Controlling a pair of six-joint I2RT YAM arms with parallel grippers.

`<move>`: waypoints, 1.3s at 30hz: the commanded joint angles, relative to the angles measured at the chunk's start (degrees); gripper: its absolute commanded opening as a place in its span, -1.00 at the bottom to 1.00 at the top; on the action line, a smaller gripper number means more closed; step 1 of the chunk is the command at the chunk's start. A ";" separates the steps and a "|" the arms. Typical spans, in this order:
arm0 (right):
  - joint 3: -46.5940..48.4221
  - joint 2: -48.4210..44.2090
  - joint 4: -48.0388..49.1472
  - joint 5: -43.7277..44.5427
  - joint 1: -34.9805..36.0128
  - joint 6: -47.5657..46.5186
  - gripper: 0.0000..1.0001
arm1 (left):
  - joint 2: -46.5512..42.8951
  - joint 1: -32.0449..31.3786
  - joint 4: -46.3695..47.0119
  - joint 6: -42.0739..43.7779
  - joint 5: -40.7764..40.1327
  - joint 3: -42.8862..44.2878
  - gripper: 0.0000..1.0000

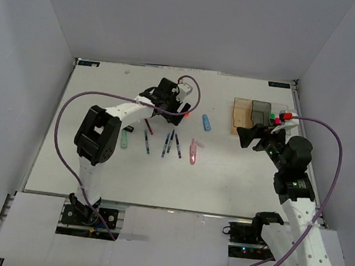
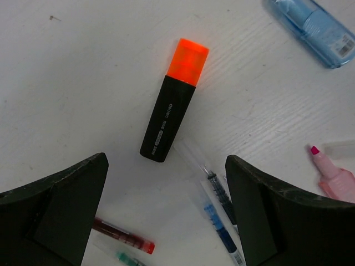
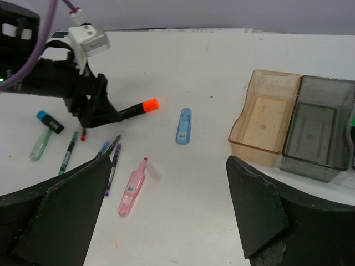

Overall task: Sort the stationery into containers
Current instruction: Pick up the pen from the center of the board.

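My left gripper point(image 1: 172, 109) is open and empty, low over the table. In the left wrist view point(image 2: 166, 216) a black highlighter with an orange cap point(image 2: 169, 116) lies just ahead of its fingers. Thin pens point(image 2: 219, 213) and a red pen point(image 2: 125, 235) lie between them. My right gripper point(image 1: 246, 138) is open and empty, in front of the amber bin point(image 1: 242, 115), grey bin point(image 1: 260, 112) and clear bin point(image 1: 280, 119). The clear bin holds highlighters with green and pink caps point(image 1: 276, 120). The amber point(image 3: 266, 124) and grey point(image 3: 316, 133) bins look empty.
A blue marker point(image 1: 206, 122), a pink marker point(image 1: 193, 151) with its cap off, a mint marker point(image 1: 125, 140), a blue-capped black highlighter point(image 3: 50, 122) and several dark pens point(image 1: 166, 146) lie near or left of centre. The white table is walled at the left, right and back.
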 commanded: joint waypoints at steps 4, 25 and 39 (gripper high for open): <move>-2.23 -1.08 3.61 -6.32 0.64 2.06 0.80 | 4.53 0.07 -0.76 2.27 0.03 6.43 0.96; -3.55 -0.73 2.12 -7.11 1.08 -0.58 0.80 | 16.58 0.16 -1.28 4.20 0.11 15.05 -0.16; -1.27 2.61 2.91 -7.29 2.13 1.70 0.80 | 3.94 0.07 -1.37 -14.23 -0.86 18.75 -0.50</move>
